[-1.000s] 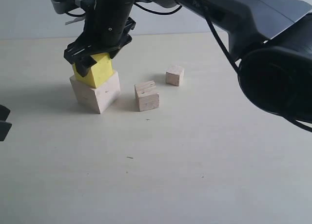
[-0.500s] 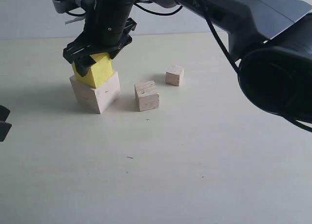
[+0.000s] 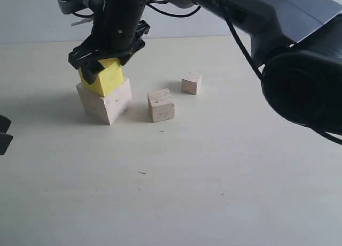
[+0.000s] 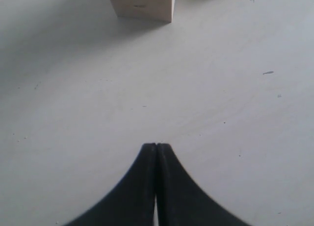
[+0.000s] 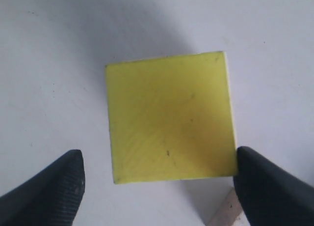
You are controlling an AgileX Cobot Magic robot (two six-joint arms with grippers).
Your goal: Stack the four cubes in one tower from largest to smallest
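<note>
Bench (image 3: 214,176) with four cubes, one yellow and three of pale wood. We see a two-cube column at the left: the yellow cube (image 3: 104,79) sits on the large wooden cube (image 3: 107,102), turned slightly off its edges. The middle wooden cube (image 3: 161,106) stands on the bench just beside the column. The smallest wooden cube (image 3: 191,83) lies a little farther back, apart from both.

The right tool (image 3: 104,64) hangs over the yellow cube, spread wide. From its wrist camera we note one finger (image 5: 49,191) clear of the cube's side and the other (image 5: 272,186) at its opposite edge — straddling, not pinching.

The left tool (image 4: 156,148) is high above the bench's left edge, its fingers pressed together on nothing, with the large wooden cube ahead of it.
</note>
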